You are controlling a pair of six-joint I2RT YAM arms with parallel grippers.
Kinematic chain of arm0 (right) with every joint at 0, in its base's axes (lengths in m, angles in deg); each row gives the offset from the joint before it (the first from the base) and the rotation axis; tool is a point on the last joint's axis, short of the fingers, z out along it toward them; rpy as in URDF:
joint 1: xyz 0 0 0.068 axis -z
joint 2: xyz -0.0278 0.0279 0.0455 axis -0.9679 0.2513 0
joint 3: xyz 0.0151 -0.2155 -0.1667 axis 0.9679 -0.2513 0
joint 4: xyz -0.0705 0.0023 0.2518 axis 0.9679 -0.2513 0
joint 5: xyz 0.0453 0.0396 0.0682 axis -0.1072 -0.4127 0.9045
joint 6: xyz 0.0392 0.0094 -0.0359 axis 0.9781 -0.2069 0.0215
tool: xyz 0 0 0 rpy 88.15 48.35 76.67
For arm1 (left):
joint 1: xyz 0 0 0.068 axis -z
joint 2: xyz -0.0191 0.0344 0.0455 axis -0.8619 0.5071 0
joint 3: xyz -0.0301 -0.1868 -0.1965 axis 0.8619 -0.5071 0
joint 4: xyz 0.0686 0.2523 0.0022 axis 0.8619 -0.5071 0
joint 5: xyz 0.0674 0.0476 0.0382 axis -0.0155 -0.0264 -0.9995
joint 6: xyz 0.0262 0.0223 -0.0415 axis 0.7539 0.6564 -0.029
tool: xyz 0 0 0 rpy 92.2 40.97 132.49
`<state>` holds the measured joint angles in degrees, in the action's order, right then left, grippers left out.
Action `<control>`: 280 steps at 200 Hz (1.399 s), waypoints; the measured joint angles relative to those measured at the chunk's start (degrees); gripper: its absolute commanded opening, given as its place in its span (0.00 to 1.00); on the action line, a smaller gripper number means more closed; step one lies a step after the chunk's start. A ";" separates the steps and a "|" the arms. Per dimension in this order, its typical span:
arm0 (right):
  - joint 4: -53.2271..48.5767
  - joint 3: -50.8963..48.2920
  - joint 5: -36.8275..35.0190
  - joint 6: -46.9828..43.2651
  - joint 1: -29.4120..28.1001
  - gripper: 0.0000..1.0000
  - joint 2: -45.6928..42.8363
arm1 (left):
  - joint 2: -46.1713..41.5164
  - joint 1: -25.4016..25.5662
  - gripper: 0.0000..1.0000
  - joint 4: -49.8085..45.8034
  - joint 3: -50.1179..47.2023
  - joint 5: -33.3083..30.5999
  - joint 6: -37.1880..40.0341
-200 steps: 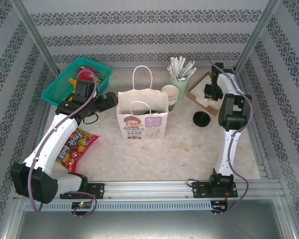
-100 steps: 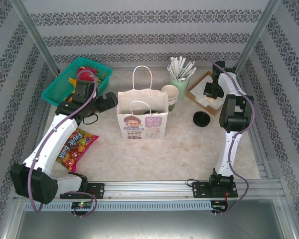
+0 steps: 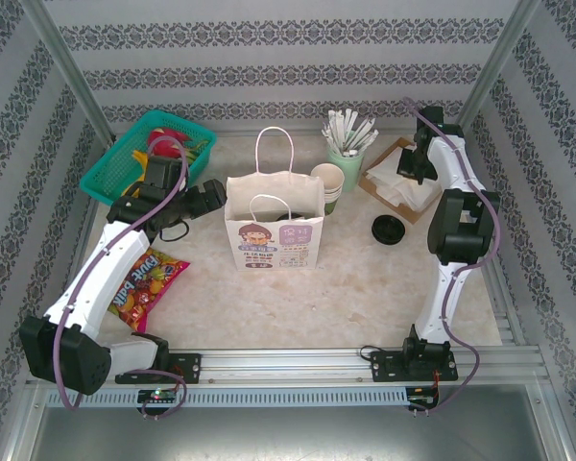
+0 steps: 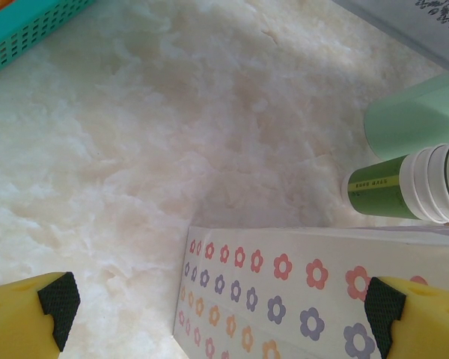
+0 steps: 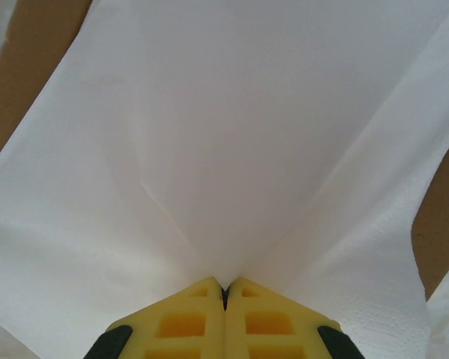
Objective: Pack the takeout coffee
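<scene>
Overhead overview; wrist close-ups, perhaps downward

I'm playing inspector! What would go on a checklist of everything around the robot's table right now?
Surface: pale marble-look table, no spills seen.
Job's things: loose black lid, lies flat right of the upright, open paper bag; not packed yet.
Clutter: cup stack, stirrer holder, green basket, candy packet, napkin pile on a brown tray.
Grippers: left gripper open beside the bag; right gripper shut, pinching a napkin.
Cables: purple cables run along both arms, no snag seen.
Surroundings: patterned walls, metal frame posts.
</scene>
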<state>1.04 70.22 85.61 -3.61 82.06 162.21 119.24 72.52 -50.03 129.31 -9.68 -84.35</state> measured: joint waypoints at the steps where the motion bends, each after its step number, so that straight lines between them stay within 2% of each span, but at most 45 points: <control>1: -0.15 0.00 0.00 -0.07 0.00 0.07 0.00 | -0.02 0.00 0.99 -0.02 -0.02 0.00 0.02; 20: -1.49 0.02 -0.31 -0.81 0.00 0.17 0.07 | -0.50 0.00 0.99 -0.02 -0.28 0.00 0.02; 52: -3.10 0.02 -0.52 -1.49 0.00 0.19 0.37 | -0.55 0.00 1.00 -0.02 -0.33 0.00 0.00; 81: -3.72 0.07 -0.57 -2.47 -0.02 0.05 0.76 | -0.55 0.00 1.00 -0.02 -0.33 0.00 0.00; 95: -3.82 0.11 -0.57 -2.56 0.00 0.03 1.07 | -0.55 0.00 1.00 -0.02 -0.33 0.00 0.02; 104: -3.82 0.13 -0.57 -2.69 -0.02 0.09 1.20 | -0.55 0.00 1.00 -0.02 -0.33 0.00 0.00; 117: -3.96 0.13 -0.42 -3.02 -0.02 0.28 1.36 | -0.55 0.00 1.00 -0.02 -0.33 0.00 0.02; 124: -4.00 0.13 -0.20 -2.97 -0.15 0.34 1.36 | -0.55 0.00 1.00 -0.02 -0.33 0.00 0.02; 168: -3.54 -0.63 0.33 -5.62 -2.56 0.54 1.36 | -0.52 0.00 1.00 -0.02 -0.33 0.00 0.02; 188: -3.28 -1.92 -0.68 -8.26 -4.20 0.66 1.36 | -0.52 0.00 1.00 -0.02 -0.33 0.00 0.02; 232: 0.59 -8.00 -3.26 -19.08 -6.93 0.70 1.07 | -0.55 0.00 1.00 0.00 -0.46 -0.02 0.02; 280: 4.11 -9.86 -9.05 -26.01 -7.13 0.67 1.07 | -0.55 0.00 1.00 -0.02 -0.74 -0.02 0.02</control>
<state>5.15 60.36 76.56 -29.62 74.93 163.28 118.69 72.52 -50.05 128.57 -9.70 -84.32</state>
